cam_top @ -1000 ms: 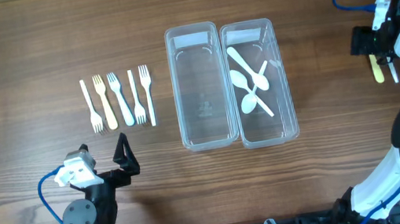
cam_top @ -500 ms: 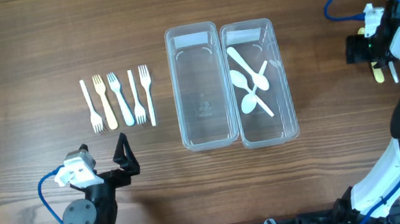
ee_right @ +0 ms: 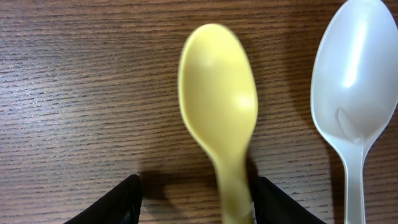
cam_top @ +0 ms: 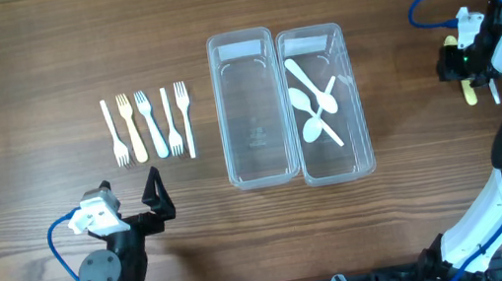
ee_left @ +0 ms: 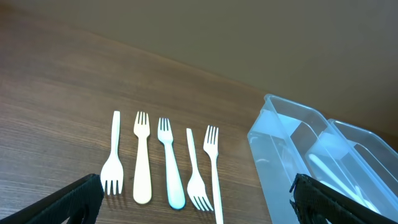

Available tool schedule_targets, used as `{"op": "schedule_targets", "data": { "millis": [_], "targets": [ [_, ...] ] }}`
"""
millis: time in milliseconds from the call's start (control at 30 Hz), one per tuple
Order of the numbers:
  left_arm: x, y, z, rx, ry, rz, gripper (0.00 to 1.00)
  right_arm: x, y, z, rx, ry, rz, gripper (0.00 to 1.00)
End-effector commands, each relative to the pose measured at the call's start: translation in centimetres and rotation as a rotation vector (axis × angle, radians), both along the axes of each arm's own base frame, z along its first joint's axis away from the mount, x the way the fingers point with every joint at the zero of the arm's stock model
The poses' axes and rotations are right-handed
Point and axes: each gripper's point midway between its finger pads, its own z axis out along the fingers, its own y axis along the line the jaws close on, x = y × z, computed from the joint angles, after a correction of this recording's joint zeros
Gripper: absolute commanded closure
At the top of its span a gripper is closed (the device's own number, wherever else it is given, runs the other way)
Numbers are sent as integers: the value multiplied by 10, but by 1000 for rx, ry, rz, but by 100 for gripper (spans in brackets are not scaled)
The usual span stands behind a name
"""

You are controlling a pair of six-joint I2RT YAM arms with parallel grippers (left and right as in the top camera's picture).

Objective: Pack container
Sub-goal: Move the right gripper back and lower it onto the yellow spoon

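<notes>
1. Yellow plastic on brown wood: a spoon [ee_right: 217, 106] flat on the desk [ee_right: 74, 93], bowl facing up, handle running down between the two black fingers [ee_right: 127, 202] of the right tool [ee_right: 200, 202].
2. Right tool spread around that handle, not pinching it. Clear strip of desk between the handle and the left finger. Right finger just at the handle's edge, contact there not possible to tell.
3. White spoon [ee_right: 354, 93] just beside the yellow spoon, outside the right finger, apart from both.
4. Left tool [ee_left: 199, 196] spread wide, with nothing between its fingers, high over the desk.
5. Straight ahead of the left tool: five forks [ee_left: 165, 162] in one row, side by side, near each other.
6. Ahead and to the right of the left tool: two clear containers [cam_top: 221, 115], long sides together, well apart from both tools.
7. Three white spoons [cam_top: 315, 101] lying crossed inside the container closer to the right tool.
</notes>
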Motion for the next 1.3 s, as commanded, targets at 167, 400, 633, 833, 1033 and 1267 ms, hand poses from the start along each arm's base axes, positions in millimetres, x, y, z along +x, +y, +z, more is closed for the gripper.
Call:
{"op": "schedule_targets", "data": {
  "millis": [167, 400, 633, 833, 1033, 1267],
  "targets": [
    [0, 0, 0, 24, -7, -4, 0, 3, 64, -33, 93, 70, 117, 40],
    [0, 0, 0, 24, -7, -4, 0, -2, 58, -36, 40, 108, 44, 36],
    [0, 0, 0, 24, -7, -4, 0, -5, 55, -36, 52, 117, -5, 32],
    [0, 0, 0, 24, -7, -4, 0, -5, 56, -36, 53, 119, -6, 31],
    [0, 0, 0, 24, -7, -4, 0, -6, 56, -36, 59, 120, -22, 30],
    [0, 0, 0, 24, -7, -4, 0, -8, 57, -37, 61, 127, -22, 30]
  ]
}}
